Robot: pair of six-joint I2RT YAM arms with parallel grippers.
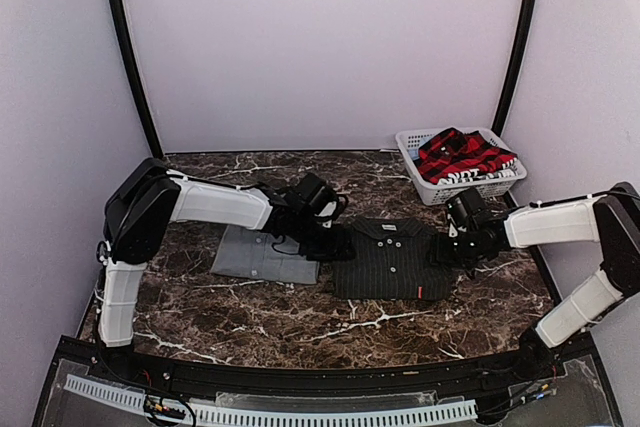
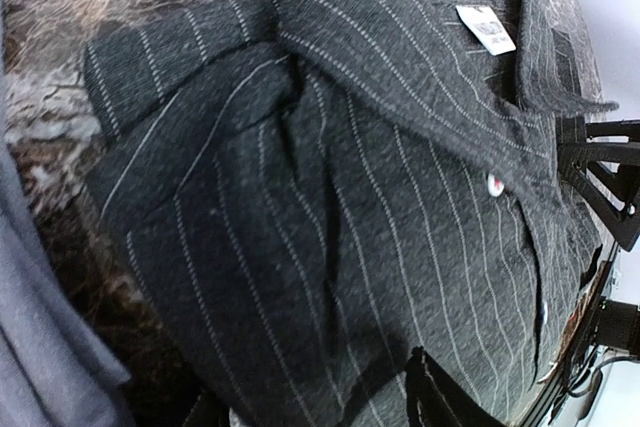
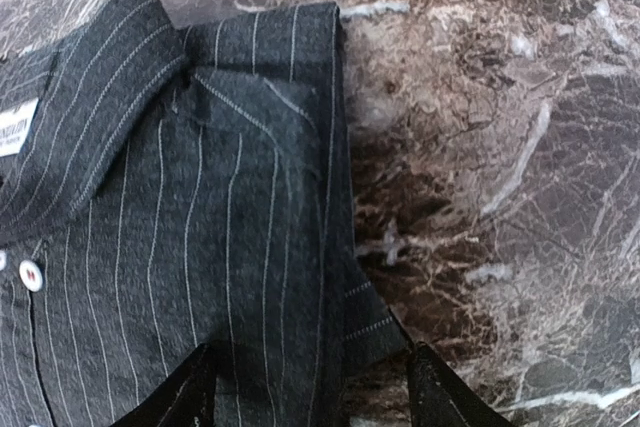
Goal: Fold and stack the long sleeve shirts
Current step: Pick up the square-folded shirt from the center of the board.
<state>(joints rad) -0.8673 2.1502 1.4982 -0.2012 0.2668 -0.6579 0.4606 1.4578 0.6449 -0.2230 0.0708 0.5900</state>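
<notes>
The black pinstriped shirt lay folded into a rectangle at the middle of the tabletop, collar toward the far edge and buttons up. The folded grey shirt lay just beside it on the left. The red-and-black plaid shirt was heaped in the white basket at the far right corner.

The left gripper was down at the pinstriped shirt's left shoulder. Its jaws stood apart with cloth between them, though one finger barely showed in the wrist view. The right gripper was at the opposite side, fingers spread astride the folded edge, not yet pinching it.

The cloth looked light, soft and limp, with several layers stacked at each folded side. It would likely sag in the middle and shed its folds if lifted by the top layer alone. The safer hold seemed to be both side edges near the shoulders, with every layer between the fingers and the two arms rising evenly.
</notes>
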